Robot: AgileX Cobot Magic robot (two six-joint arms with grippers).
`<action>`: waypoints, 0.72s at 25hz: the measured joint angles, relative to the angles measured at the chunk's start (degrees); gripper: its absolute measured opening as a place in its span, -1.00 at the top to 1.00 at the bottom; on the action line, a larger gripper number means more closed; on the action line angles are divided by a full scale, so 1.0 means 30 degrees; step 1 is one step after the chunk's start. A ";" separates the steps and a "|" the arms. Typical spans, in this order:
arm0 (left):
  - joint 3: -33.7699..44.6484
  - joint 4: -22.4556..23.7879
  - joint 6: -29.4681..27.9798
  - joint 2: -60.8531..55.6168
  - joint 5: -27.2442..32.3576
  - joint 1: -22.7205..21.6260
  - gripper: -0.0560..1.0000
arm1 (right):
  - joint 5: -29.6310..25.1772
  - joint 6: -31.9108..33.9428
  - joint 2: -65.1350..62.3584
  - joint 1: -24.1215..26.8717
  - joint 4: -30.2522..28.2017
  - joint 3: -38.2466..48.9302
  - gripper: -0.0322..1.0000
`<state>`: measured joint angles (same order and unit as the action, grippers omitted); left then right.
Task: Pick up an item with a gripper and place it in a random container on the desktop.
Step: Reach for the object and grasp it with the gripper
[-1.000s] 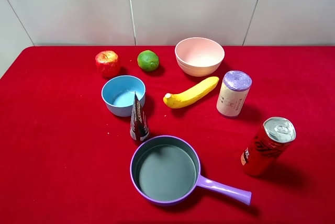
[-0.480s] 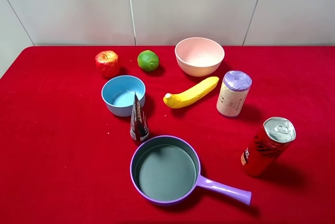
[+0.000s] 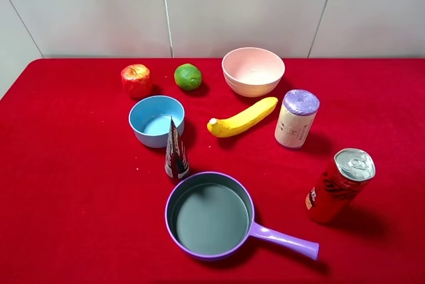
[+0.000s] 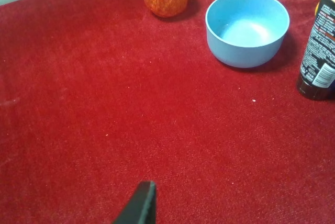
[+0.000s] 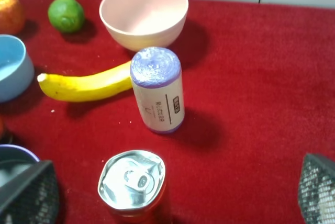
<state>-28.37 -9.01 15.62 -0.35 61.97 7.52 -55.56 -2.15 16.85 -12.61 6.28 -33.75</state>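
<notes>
**Sachet upright by the blue bowl, both arms clear of it**

High camera: the dark sachet (image 3: 176,151) stands upright on the red desktop (image 3: 66,184), between the blue bowl (image 3: 156,120) and the purple-handled pan (image 3: 211,214), just beside both. The pink bowl (image 3: 253,70) sits near the far edge, well apart from the sachet. An apple (image 3: 136,80) and a lime (image 3: 188,76) lie to its left, and a banana (image 3: 242,117) lies in front of it. A purple-topped roll (image 3: 297,118) stands right of the banana, and a red can (image 3: 340,186) leans nearer the front. Neither arm appears here.

Left wrist camera: of the left gripper (image 4: 140,203) only 1 dark finger tip shows, above bare cloth, so I cannot tell how its jaws stand. The sachet stands at the frame's edge, near the blue bowl.

Right wrist camera: the right gripper (image 5: 175,179) has its 2 fingers spread wide with nothing between them but the can's top and cloth. The roll and the pink bowl lie beyond it.
</notes>
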 joint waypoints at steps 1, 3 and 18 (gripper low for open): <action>0.0000 0.0000 0.0000 0.0000 0.0000 0.0000 -0.99 | 0.0140 -0.0020 0.0686 0.0000 0.0087 -0.0173 -0.41; 0.0000 0.0000 0.0000 0.0000 0.0000 0.0000 -0.99 | 0.0418 -0.0231 0.2054 0.0000 0.0348 -0.0475 -0.41; 0.0000 0.0000 0.0000 0.0000 0.0000 0.0000 -0.99 | 0.2003 -0.0694 0.9354 -0.2423 0.0563 -0.2948 -0.41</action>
<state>-28.37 -9.01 15.62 -0.35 61.97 7.52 -49.55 -4.23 44.91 -19.87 7.97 -42.59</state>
